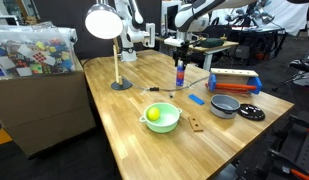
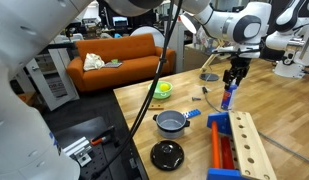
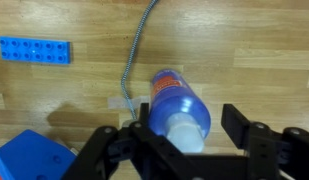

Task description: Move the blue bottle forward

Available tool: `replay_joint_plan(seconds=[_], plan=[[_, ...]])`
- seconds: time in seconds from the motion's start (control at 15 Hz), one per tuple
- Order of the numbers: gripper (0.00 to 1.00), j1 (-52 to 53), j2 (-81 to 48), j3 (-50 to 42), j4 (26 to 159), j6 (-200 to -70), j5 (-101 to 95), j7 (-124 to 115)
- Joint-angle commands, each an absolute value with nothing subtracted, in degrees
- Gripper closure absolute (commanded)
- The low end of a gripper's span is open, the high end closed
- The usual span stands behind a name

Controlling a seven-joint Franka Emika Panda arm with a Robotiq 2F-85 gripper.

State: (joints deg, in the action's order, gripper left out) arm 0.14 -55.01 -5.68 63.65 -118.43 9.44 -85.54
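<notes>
Broadly, the light wooden table (image 1: pixel 144 140) fills the scene. At one end is a brown cardboard box (image 1: pixel 44 105) with a clear plastic bin of small colourful objects on top. On the table stand a desk lamp with a round white shade (image 1: pixel 102 20) and a long wooden toy box with red and blue sides (image 1: pixel 234 82). Beside that box a round grey metal pot (image 1: pixel 225 105) stands open, with a flat black lid (image 1: pixel 251 113) lying just next to it. A pale green bowl (image 1: pixel 162 117) holds one yellow ball (image 1: pixel 153 114). The slim blue bottle (image 1: pixel 180 73) stands upright between the lamp's base and the toy box, well apart from the bowl. In the wrist view the bottle (image 3: pixel 177 95) shows a white top, a glossy blue body and a reddish mark lower down. Any lettering on it is too blurred to read. The black gripper (image 3: pixel 186 122) sits directly over it with its jaws spread and one finger (image 3: pixel 244 130) on each side. A visible gap remains on one side. A flat blue studded brick (image 3: pixel 35 50) lies nearby on the wood.
</notes>
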Motion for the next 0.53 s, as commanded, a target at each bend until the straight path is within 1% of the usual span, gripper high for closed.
replay_joint_plan(seconds=[0.0, 0.47], plan=[[0.00, -0.5, -54.8, -4.6, 62.8, -120.3, 10.1, -84.2], [0.00, 0.4, -48.1, -1.5, 69.5, -126.7, 11.5, -80.6]])
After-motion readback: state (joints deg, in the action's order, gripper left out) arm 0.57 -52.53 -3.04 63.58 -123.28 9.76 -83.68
